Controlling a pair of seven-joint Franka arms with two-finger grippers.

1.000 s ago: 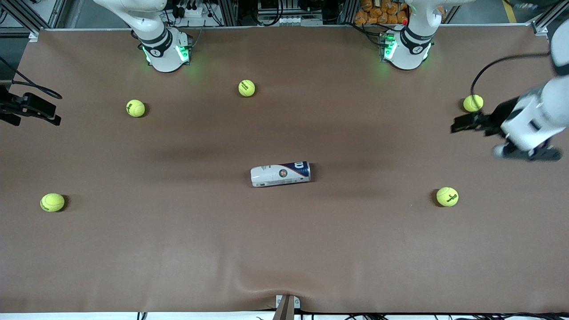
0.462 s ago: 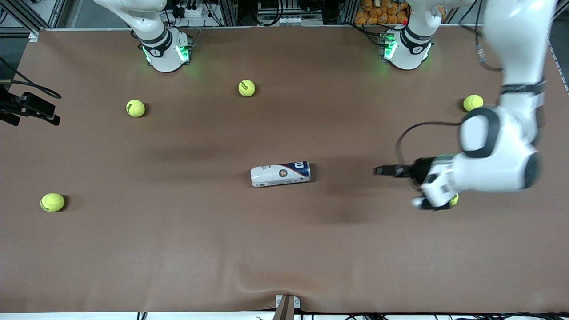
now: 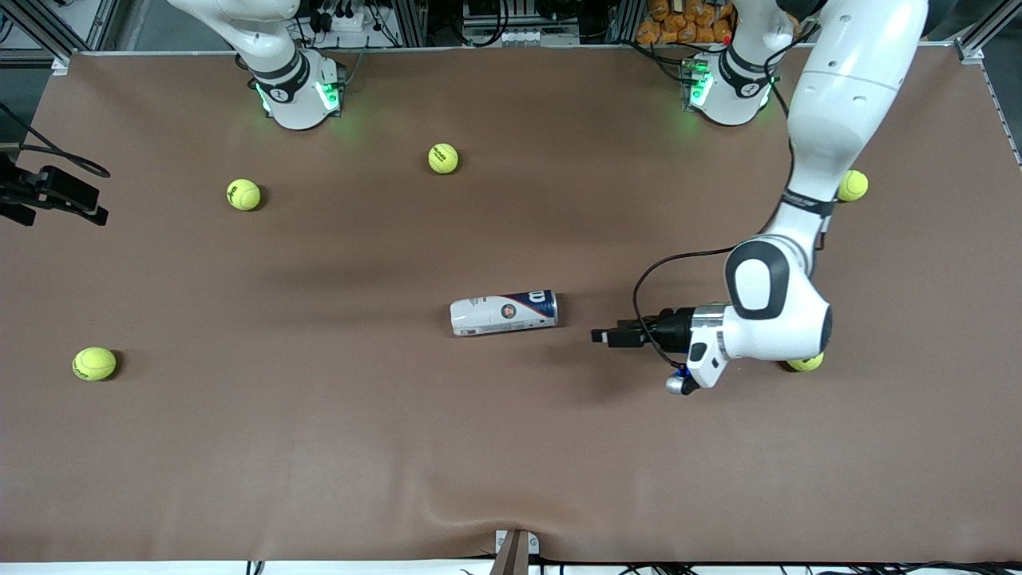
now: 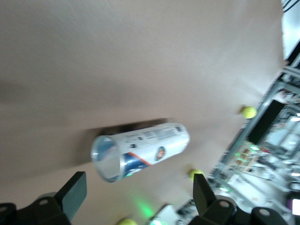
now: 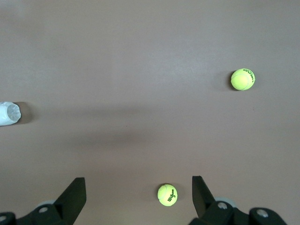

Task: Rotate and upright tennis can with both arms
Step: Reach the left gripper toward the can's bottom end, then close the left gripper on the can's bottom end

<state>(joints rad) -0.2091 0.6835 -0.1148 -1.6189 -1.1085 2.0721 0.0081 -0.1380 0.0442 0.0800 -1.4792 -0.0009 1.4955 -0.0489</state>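
Note:
The tennis can [image 3: 503, 312] lies on its side mid-table, its white end toward the right arm's end and its navy end toward the left arm's end. My left gripper [image 3: 604, 336] is low, beside the navy end and a short gap from it, open and empty. In the left wrist view the can [image 4: 140, 150] shows its silvery rim ahead of the open left gripper [image 4: 138, 199]. My right gripper [image 5: 137, 199] is open and empty, high over the table and at the edge of the front view. The can's white end [image 5: 8, 114] shows at the edge of the right wrist view.
Several tennis balls lie about: three of them [image 3: 243, 194] toward the right arm's end, one [image 3: 853, 185] by the left arm and one [image 3: 805, 363] partly hidden under its wrist. The black device with a cable [image 3: 52, 194] at the right arm's end is my right gripper.
The left arm has swung in from its end of the table and lowered toward the can's navy end. The can and balls have not moved.

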